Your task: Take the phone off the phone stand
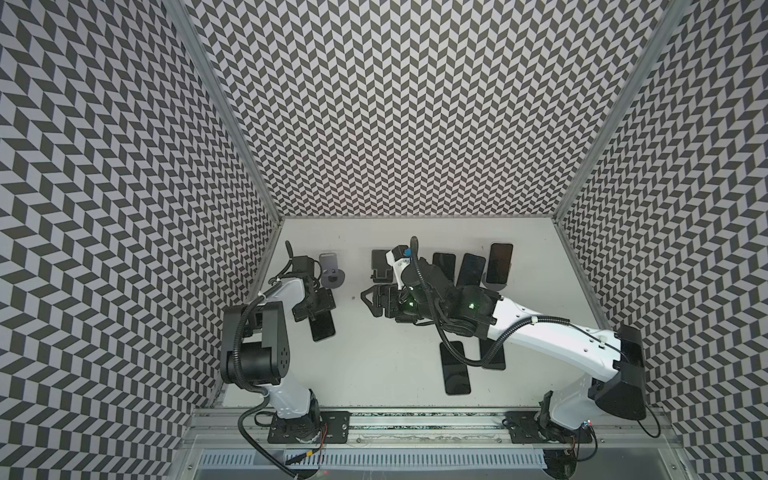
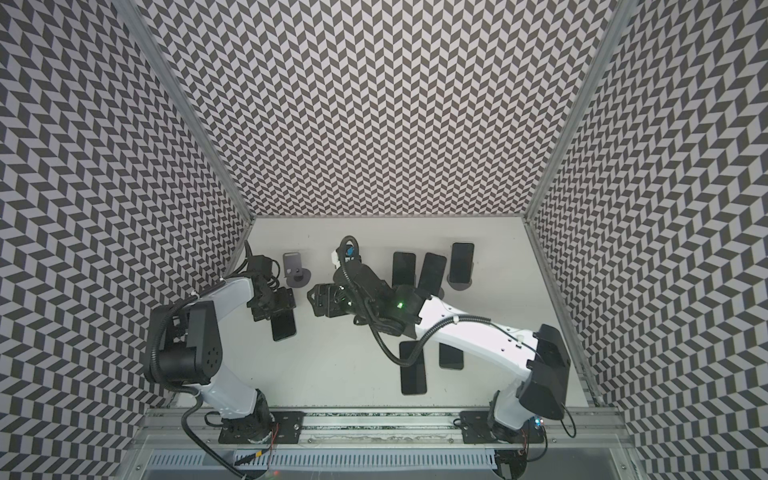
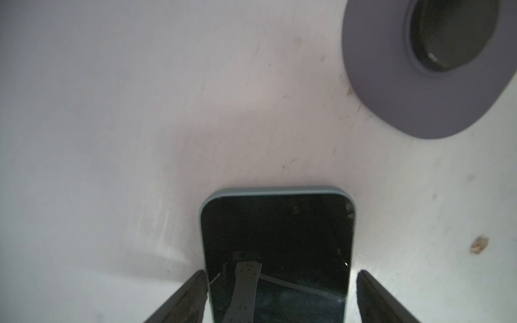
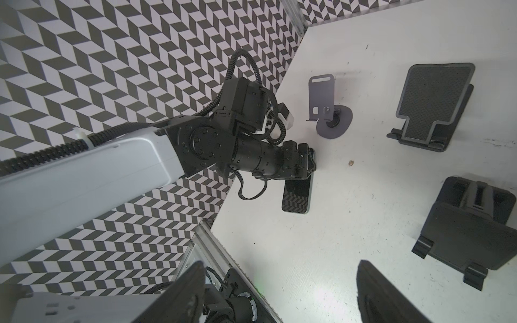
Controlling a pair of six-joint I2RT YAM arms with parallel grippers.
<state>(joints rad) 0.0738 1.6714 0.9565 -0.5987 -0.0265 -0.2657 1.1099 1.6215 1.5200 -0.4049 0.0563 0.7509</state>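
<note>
1. Chevron-patterned walls (image 1: 415,104) box in a white tabletop (image 1: 374,353). The phone (image 3: 277,223) lies flat on it, screen up, between the jaws of the left claw (image 3: 281,275)
2. The grey stand (image 3: 391,98) is empty. It sits near, past the claw's tips and off to one side, apart from the phone
3. The step in hand, as I read it, is letting go of the laid-down phone. To do it well, spread the jaws until both clear the phone's long edges, then rise straight up. Sideways drift would drag or spin the phone, and a forward swing could knock the stand
4. The left claw is partly spread, astride one end of the phone. One finger (image 3: 372,293) stands clear of the edge, with tabletop showing between. The other sits at the opposite edge, and I cannot tell whether it touches. The claw is not pinching the phone
5. The right claw (image 4: 281,264) has its jaws spread with nothing between them. It hangs over bare tabletop, apart from the left claw, and touches nothing
6. Other phones (image 1: 498,262) lean upright beyond the right claw's wrist, likely in stands and waiting their turn
</note>
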